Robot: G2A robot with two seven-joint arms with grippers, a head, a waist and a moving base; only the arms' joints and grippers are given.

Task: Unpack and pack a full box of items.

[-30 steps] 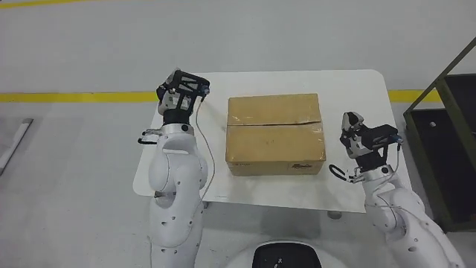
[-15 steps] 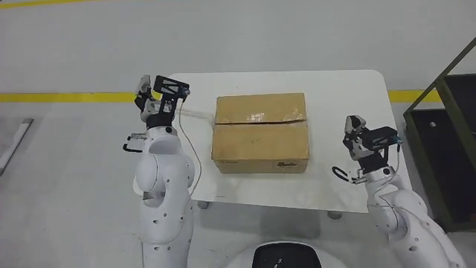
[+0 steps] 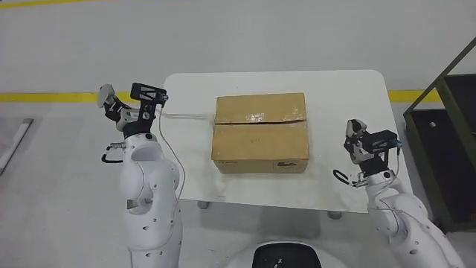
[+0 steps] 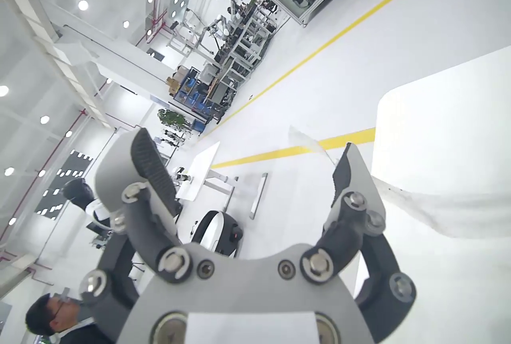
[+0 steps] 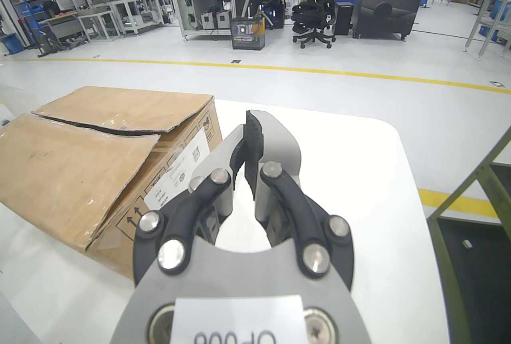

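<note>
Table (image 3: 349, 89) | box (image 3: 260, 134) between both | left end effector (image 4: 244, 158) spread | right end effector (image 5: 250, 146) closed

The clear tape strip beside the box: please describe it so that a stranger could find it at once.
Find the white table with the one brown cardboard box. From the box's top seam, a thin tape strip stretches past the table edge to the open left gripper. It alone is transparent and ribbon-like.
</note>
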